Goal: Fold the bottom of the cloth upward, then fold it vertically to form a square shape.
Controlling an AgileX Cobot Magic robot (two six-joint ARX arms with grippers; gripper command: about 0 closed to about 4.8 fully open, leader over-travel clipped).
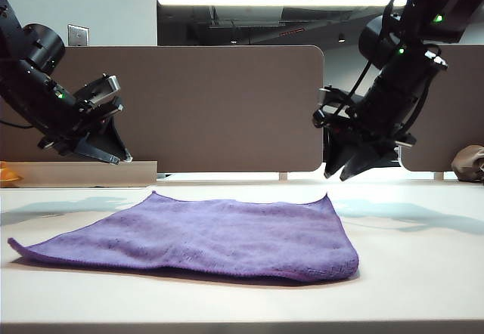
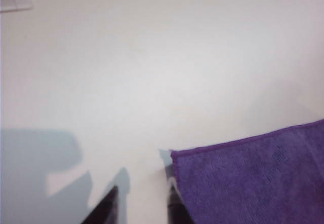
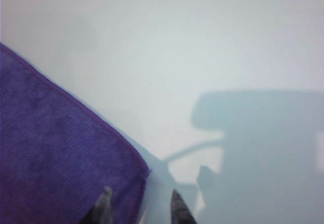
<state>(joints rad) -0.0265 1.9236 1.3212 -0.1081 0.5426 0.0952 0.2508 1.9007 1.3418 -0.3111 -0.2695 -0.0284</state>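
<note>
The white table (image 1: 423, 273) held the purple cloth (image 1: 204, 236), lying wide from side to side. The left gripper (image 1: 106, 151) and right gripper (image 1: 349, 169) hung open and empty above its far corners, right one nearer.

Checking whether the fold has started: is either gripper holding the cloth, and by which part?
Nothing is held. The left gripper and right gripper hang above the cloth's far corners, jaws apart and empty.

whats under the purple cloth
The cloth lies on the white table. Anything else under it is covered. Both the left gripper and right gripper hang above, empty.
</note>
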